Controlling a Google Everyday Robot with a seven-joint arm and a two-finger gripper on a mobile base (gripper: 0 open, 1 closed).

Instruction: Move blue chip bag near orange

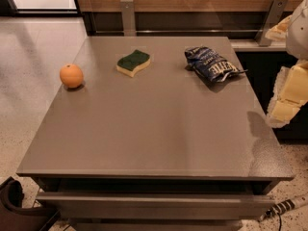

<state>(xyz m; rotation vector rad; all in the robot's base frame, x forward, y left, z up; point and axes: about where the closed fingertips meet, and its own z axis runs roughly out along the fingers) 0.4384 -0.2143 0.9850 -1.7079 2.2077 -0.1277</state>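
Note:
The blue chip bag (212,64) lies crinkled on the far right part of the grey table (159,134), dark navy with white lettering. The orange (71,76) sits near the table's left edge, well apart from the bag. My gripper (285,109) is at the right edge of the view, cream-coloured, held beyond the table's right side, to the right of the bag and nearer than it. It touches nothing and holds nothing that I can see.
A green-and-yellow sponge (133,62) lies on the far middle of the table, between the orange and the bag. A wooden wall panel with metal brackets (127,16) runs behind the table. A dark object (17,208) sits on the floor at lower left.

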